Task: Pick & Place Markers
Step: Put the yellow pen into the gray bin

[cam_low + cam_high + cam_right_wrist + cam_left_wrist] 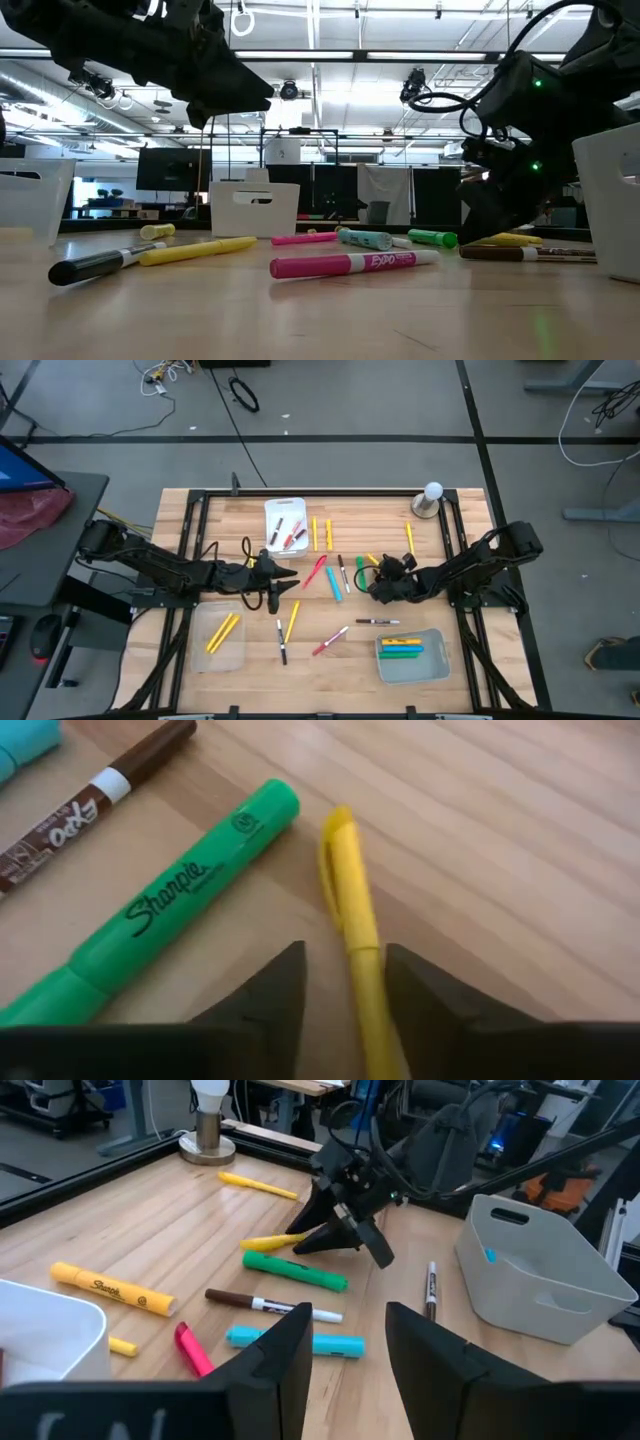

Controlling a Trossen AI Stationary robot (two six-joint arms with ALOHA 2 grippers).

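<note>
- I have the right gripper (345, 982) down at the table near the middle of the board, nosed over a yellow marker (352, 925) that lies flat on the wood.
- Its fingers (275, 990) stand a little apart, one on each side of the yellow marker's shaft. I cannot tell from the wrist view whether the pads touch it yet, and nothing is lifted.
- The relation I care about: the yellow marker's long axis runs almost straight out ahead of the gripper, along the line of sight between the fingers, so the jaws close across its thin width. That suits a pinch.
- A green marker (165, 915) lies just beside it, on the side of one finger, slanting away and not quite parallel. That finger sits between the two, so I judge that closing could nudge the green one.
- A brown-capped white marker (95, 795) lies farther off, clear of the jaws.
- From above, the right arm is plainly the nearer one to this cluster. The left gripper (277, 582) hovers well apart, left of centre, fingers parted and holding nothing.
- The grey tray (437, 663), already holding yellow and green markers, sits near the right arm, so I judge it the likely drop.
</note>
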